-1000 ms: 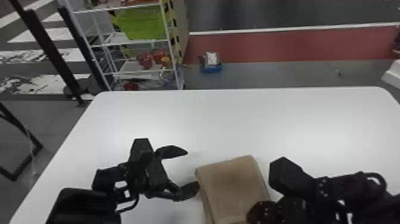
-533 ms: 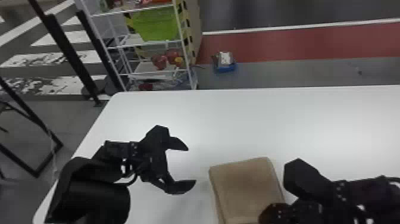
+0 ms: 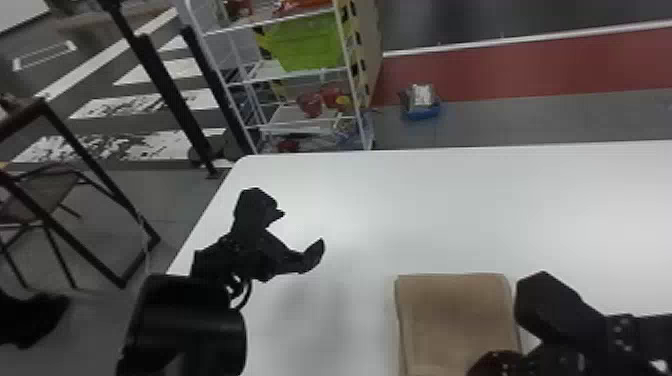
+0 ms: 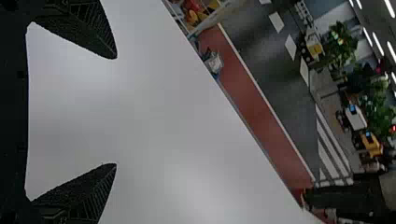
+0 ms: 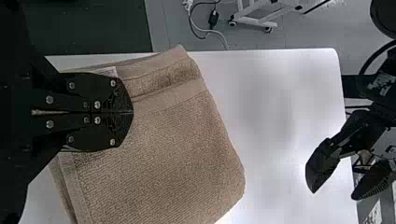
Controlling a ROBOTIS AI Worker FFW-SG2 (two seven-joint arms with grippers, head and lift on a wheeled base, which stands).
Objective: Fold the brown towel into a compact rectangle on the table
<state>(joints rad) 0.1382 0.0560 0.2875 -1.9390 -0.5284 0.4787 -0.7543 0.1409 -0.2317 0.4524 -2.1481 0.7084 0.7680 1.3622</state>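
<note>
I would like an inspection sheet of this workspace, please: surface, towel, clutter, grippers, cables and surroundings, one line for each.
Surface: white table, smooth where it shows.
Job's things: brown towel, folded in layers, lying on the table.
Clutter: blue item on the floor beyond the table.
Left gripper: open, above the table, away from the towel.
Right gripper: fingers together over the towel; whether they pinch cloth cannot be told.
Cables: floor cables with a small black block, past the table's edge; black cable loop at the left arm.
Surroundings: white rack with a green bin; chair on the left.
</note>
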